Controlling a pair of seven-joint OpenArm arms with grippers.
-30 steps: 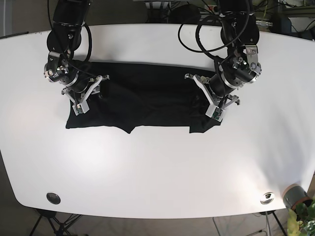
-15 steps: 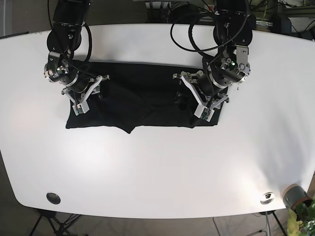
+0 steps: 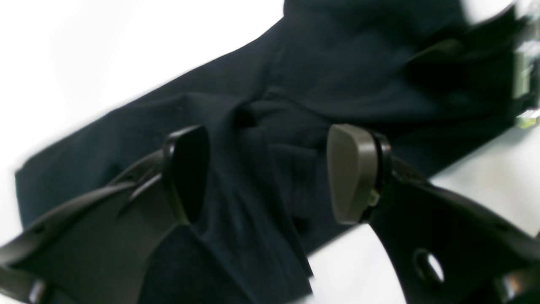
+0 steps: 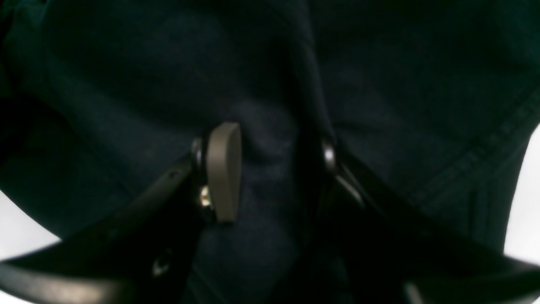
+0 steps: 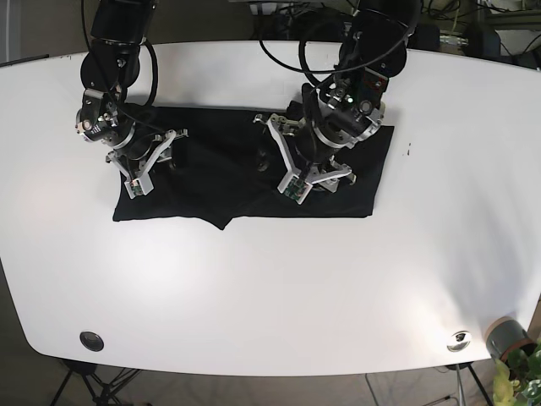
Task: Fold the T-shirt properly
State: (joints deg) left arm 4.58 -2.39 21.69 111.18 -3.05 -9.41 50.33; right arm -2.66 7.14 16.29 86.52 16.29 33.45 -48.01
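Black cotton T-shirt lies flat on white oval table, toward 12 o'clock | left gripper spread over bunched cloth at shirt centre | right gripper part open over cloth at 9 o'clock edge.

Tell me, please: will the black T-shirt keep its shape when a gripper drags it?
Probably not. The T-shirt looks limp: cloth bunches into ridges between the left gripper fingers. It likely slides easily on the smooth white table, and lifted edges would probably droop.
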